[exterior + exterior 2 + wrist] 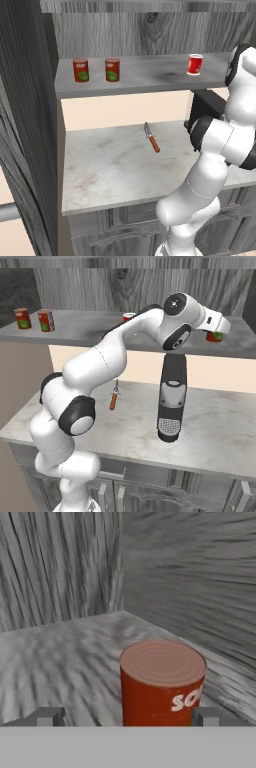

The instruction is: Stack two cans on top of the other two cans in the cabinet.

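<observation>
Hand view: a red can [162,684] was seen low and right of centre, upright on the grey shelf [65,657] near the cabinet [190,577] corner. The fingers [49,717] were spread wide, one tip at the lower left and one at the can's right edge, so the can sat off-centre between them, ungripped. That spread was presumably kept so the can could be straddled before closing.

From the right base view, the gripper [216,327] was placed at the upper right of the frame, level with the shelf, with this can [215,336] just beyond it. Another can [129,317] was partly hidden behind the arm at upper centre.

At the upper left of the left base view, two green-patched cans [80,70] [112,69] stood side by side, apart and unstacked; they would likely serve as bases. A knife [152,138] lay on the bench [115,170], untouched. Nothing was yet stacked.
</observation>
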